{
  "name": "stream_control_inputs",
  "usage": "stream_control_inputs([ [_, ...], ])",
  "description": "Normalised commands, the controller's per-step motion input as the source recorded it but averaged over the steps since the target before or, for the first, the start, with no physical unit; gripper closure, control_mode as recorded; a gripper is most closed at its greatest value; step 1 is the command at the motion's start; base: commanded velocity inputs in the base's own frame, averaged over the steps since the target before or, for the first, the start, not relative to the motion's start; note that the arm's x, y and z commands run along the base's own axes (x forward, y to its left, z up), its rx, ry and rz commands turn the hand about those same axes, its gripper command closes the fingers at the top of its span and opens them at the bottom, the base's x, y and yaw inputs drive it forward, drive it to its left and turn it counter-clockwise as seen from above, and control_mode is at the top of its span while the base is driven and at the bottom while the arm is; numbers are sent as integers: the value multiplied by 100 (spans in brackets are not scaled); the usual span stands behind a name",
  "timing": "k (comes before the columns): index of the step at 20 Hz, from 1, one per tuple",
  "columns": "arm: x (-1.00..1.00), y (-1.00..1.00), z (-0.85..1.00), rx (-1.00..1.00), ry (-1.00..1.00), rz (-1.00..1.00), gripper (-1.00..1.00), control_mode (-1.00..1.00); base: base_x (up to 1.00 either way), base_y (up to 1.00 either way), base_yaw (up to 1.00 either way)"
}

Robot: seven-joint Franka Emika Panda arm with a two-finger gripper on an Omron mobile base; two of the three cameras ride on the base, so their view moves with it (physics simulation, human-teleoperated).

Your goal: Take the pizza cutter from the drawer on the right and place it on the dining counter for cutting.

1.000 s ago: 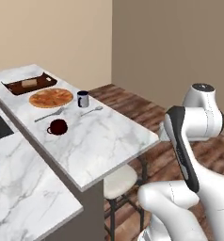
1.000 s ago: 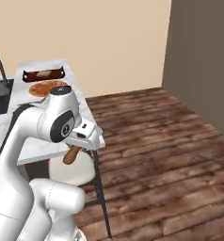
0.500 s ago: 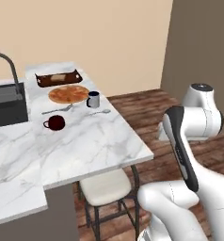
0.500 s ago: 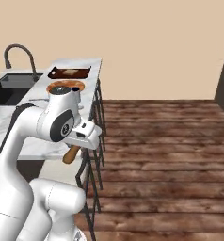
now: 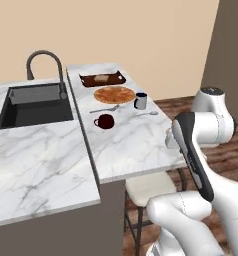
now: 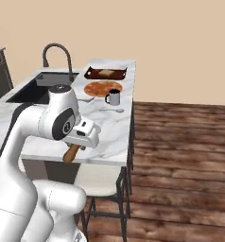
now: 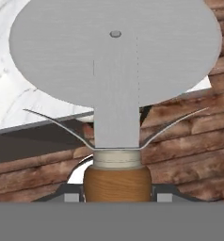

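My gripper [image 6: 80, 140] is shut on the pizza cutter's brown wooden handle [image 6: 71, 153], held low beside the near right corner of the dining counter [image 6: 112, 133]. In the hand view the handle [image 7: 116, 181] sits between my two dark fingertips [image 7: 71, 196], and the round silver-grey wheel blade [image 7: 116, 52] rises large in front. Behind the blade are the marble edge of the dining counter [image 7: 10, 96] and wooden floor. From the left base the dining counter [image 5: 133, 147] is the long white slab right of the sink. The drawer is out of view.
On the dining counter lie a pizza [image 5: 114, 94], a dark tray [image 5: 102, 79], a grey mug [image 5: 140, 101], a dark red cup [image 5: 105, 121] and a thin silver utensil [image 5: 105, 108]. A black sink [image 5: 33, 105] with faucet [image 5: 43, 62] lies left. A stool [image 5: 151, 187] stands under the counter's edge.
Both base views have swung round, so the sink and counter now lie more squarely ahead: the camera moved, not the things. The gripper keeps its hold on the cutter.
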Motion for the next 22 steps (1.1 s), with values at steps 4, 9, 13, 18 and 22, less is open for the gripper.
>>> stream_control_inputs([
  [4,0,0,0,0,0,0,100,100,54,49,28],
  [9,0,0,0,0,0,0,100,100,73,6,35],
  [13,0,0,0,0,0,0,100,100,63,-1,11],
  [18,0,0,0,0,0,0,100,100,82,-1,0],
  [22,0,0,0,0,0,0,100,100,81,-15,-1],
])
